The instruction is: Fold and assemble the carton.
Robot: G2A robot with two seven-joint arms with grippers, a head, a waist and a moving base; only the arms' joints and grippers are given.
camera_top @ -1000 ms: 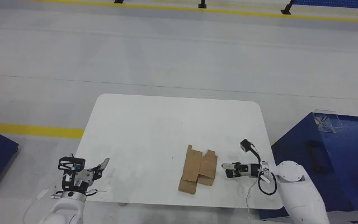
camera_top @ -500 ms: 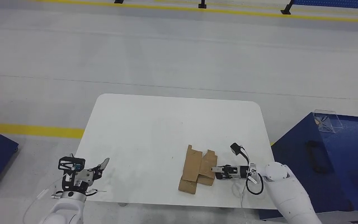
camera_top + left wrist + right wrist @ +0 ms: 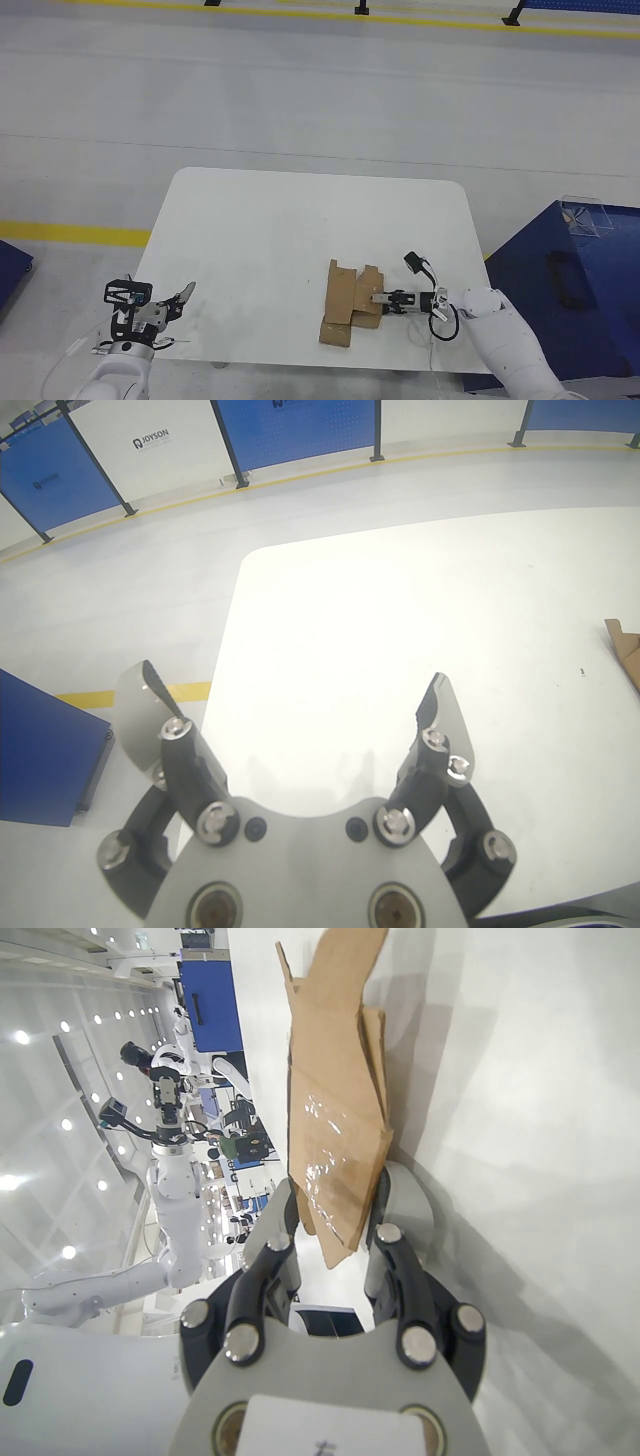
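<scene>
Right hand clamped on edge of carton, left hand spread apart

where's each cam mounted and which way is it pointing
Top view: above the arms, looking down at the white table and flat carton; both arms show at the near edge.
Left wrist view: on the left wrist, looking across the table past the open left hand; a carton corner shows.
Right wrist view: on the right wrist, looking along the table at the carton edge gripped in the right hand; left arm beyond.
Shared: all three show table and carton.
</scene>
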